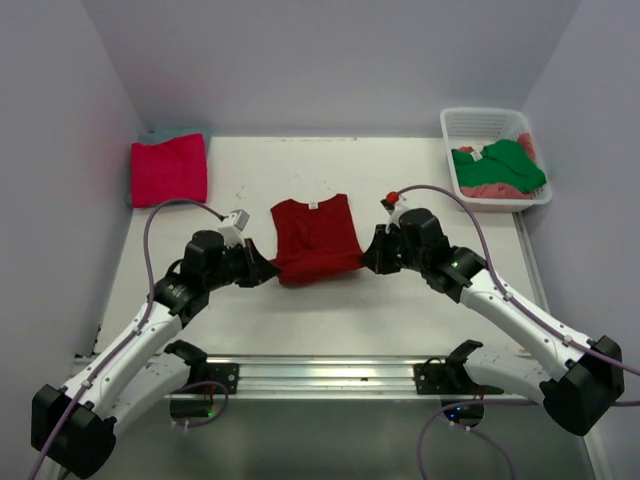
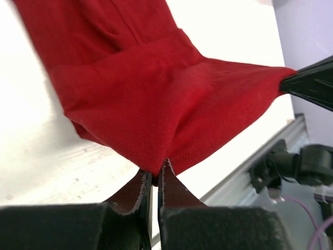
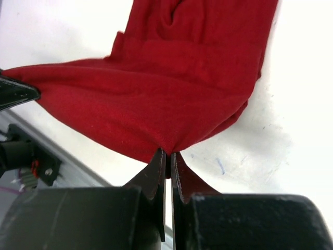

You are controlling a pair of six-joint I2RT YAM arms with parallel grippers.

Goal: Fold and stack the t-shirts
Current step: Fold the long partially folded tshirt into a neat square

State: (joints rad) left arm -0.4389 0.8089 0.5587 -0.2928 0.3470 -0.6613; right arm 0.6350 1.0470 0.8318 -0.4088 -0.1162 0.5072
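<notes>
the dark red t-shirt [image 1: 315,238] lies in the middle of the table [image 1: 400,310], with its collar toward the far side. the left gripper [image 2: 156,177] is closed on its near left corner and the right gripper [image 3: 167,156] on its near right corner, the hem stretched between them. a folded magenta-pink t-shirt [image 1: 168,168] lies at the far left corner, and a green t-shirt [image 1: 500,165] is in the white basket [image 1: 480,120] at the far right.
</notes>
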